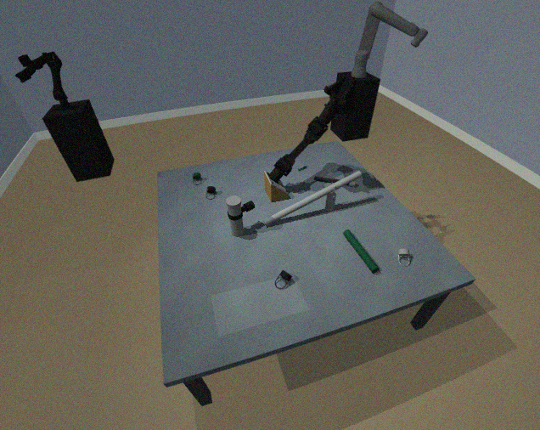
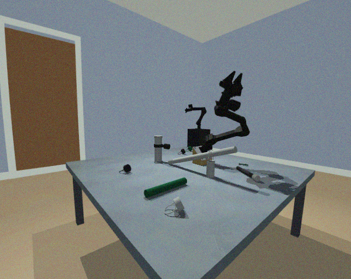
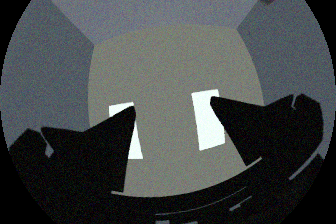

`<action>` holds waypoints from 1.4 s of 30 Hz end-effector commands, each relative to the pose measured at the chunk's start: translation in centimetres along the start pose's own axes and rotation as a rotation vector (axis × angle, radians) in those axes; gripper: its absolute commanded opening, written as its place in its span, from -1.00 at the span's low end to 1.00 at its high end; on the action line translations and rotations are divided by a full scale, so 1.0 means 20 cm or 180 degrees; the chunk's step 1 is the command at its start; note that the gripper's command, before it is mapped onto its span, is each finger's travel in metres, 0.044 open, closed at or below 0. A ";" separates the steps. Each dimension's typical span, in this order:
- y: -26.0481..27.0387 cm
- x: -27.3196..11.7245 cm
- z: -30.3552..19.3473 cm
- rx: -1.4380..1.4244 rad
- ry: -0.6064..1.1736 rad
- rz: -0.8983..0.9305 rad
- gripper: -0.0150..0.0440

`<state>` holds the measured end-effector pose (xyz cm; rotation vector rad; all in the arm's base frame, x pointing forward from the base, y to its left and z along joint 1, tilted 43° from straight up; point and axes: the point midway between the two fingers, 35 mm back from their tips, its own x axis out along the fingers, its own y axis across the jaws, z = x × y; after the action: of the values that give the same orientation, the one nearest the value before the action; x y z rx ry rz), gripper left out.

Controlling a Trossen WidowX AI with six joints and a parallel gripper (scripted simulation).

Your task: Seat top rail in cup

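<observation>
The white rail [image 1: 307, 200] [image 2: 187, 157] leans over the short post [image 1: 330, 202] [image 2: 210, 168]. Its thick end is raised; its narrow cut end is low, near the table, beside the foot of the big post [image 1: 236, 227] [image 2: 158, 156]. The loop cap is hard to make out. The black brace band [image 1: 234, 216] [image 2: 156, 145] is around the big post, a little below its white cap [image 1: 233, 200]. The black rail-end cup [image 1: 248, 206] [image 2: 166, 146] hangs on the band, well above the cut end. My gripper [image 2: 238, 72] [image 3: 174, 105] is open and empty, high above the table, pointing up.
The arm stands by a yellow-sided block [image 1: 273, 190] [image 2: 200, 159]. A dark stick [image 1: 330, 179] [image 2: 244, 171] lies behind the rail. A green tube [image 1: 360, 251] [image 2: 165, 187], a white ring cap [image 1: 403, 252] [image 2: 178, 204] and a black one [image 1: 284, 275] [image 2: 127, 168] lie towards the front.
</observation>
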<state>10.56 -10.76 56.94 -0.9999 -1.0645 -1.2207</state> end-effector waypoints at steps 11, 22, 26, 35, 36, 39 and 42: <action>0.52 -0.15 -0.43 -0.0231 0.0846 0.1437 1.00; 0.96 -0.74 -0.93 -0.0086 0.2139 0.3327 1.00; 1.00 -0.95 -1.02 0.0127 0.2609 0.3738 1.00; 0.99 -1.56 -1.11 0.0728 0.3936 0.4928 1.00; 0.98 -1.63 -1.10 0.0837 0.4119 0.5060 1.00; 0.92 -1.82 -1.05 0.1213 0.4687 0.5406 1.00; 0.85 -1.98 -0.97 0.1656 0.5267 0.5657 1.00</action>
<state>30.47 -23.05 19.42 -0.3513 0.6329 -0.1252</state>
